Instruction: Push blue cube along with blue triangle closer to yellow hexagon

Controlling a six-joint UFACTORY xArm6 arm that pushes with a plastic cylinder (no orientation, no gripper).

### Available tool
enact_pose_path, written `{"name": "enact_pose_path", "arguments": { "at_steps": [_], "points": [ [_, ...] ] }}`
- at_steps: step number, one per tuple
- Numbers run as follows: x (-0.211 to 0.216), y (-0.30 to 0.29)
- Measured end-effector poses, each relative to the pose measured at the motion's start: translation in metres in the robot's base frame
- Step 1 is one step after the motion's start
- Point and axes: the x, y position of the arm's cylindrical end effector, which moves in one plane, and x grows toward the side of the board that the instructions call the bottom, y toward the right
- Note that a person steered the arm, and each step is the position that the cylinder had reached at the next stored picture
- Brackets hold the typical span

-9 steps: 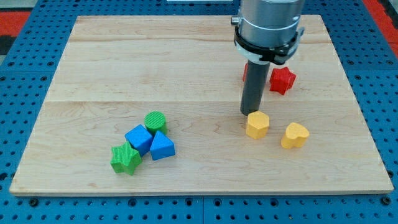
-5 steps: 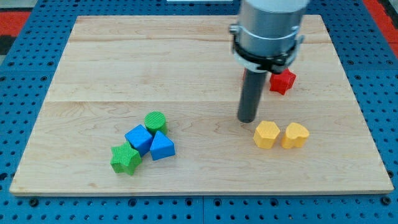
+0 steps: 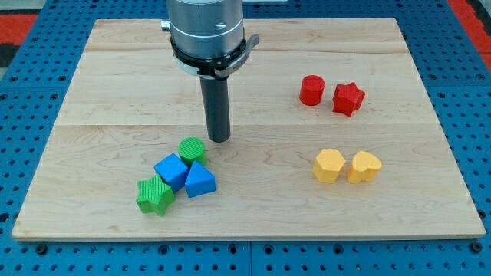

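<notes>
My tip (image 3: 219, 139), a bare rod with nothing to clench, stands just above-right of the green cylinder (image 3: 192, 149); it should circle left of the blue cube (image 3: 171, 171) and blue triangle (image 3: 199, 181), then push right toward the yellow hexagon (image 3: 328, 165).

The blue cube (image 3: 171, 170) and the blue triangle (image 3: 199, 181) sit touching side by side at the view's lower left of the board, the triangle on the cube's right, while the yellow hexagon (image 3: 328, 165) lies well apart toward the view's right.

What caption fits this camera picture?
My tip beside the green cylinder, near the blue cube and blue triangle.
</notes>
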Motion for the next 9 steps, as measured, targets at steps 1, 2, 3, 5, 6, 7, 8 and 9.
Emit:
{"name": "enact_pose_path", "arguments": {
  "at_steps": [1,2,3,5,6,7,8,9],
  "points": [
    [0.000,-0.001],
    [0.000,-0.004],
    [0.000,-0.020],
    [0.003,-0.123],
    [0.024,-0.127],
    [0.034,-0.121],
    [0.056,-0.116],
    [0.056,-0.101]
  ]
}}
